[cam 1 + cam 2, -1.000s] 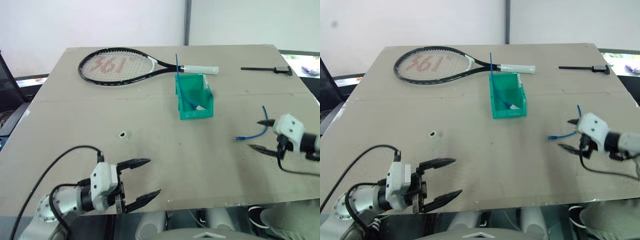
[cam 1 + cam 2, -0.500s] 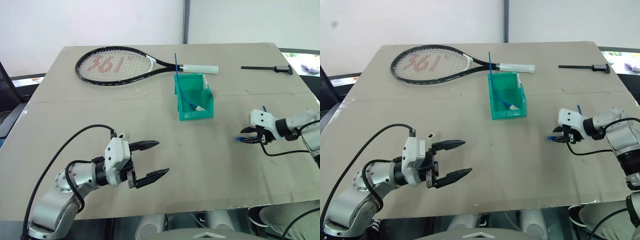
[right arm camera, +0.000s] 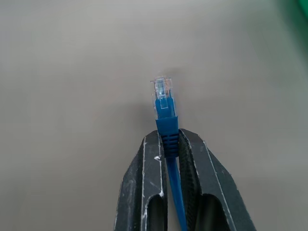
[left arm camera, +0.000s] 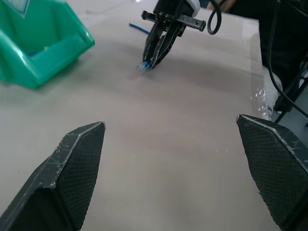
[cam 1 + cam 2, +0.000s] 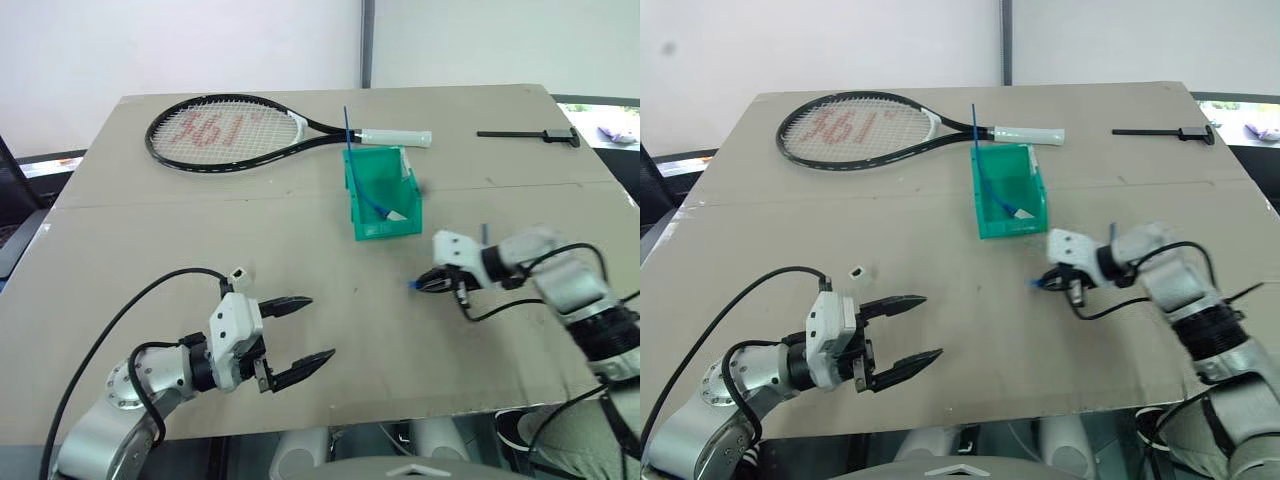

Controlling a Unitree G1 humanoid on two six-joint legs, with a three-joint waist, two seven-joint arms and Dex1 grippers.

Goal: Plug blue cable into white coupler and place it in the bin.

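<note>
Now I have the right gripper (image 3: 173, 144) clamped on the blue cable (image 3: 165, 115) just behind its clear plug, nearer me than the bin (image 5: 385, 190). My left gripper (image 5: 300, 338) hangs with fingers spread wide and empty, the white coupler (image 5: 855, 271) near it.

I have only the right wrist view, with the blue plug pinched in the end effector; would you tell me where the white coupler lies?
Observer: The white coupler lies on the table close by the left end effector, not between its fingers.
Operator: Is that end effector free to take it?
Observer: Yes, its jaws stand wide open and hold nothing.
Operator: And the bin?
Observer: The bin stands just beyond the right end effector, with another blue cord inside.
</note>
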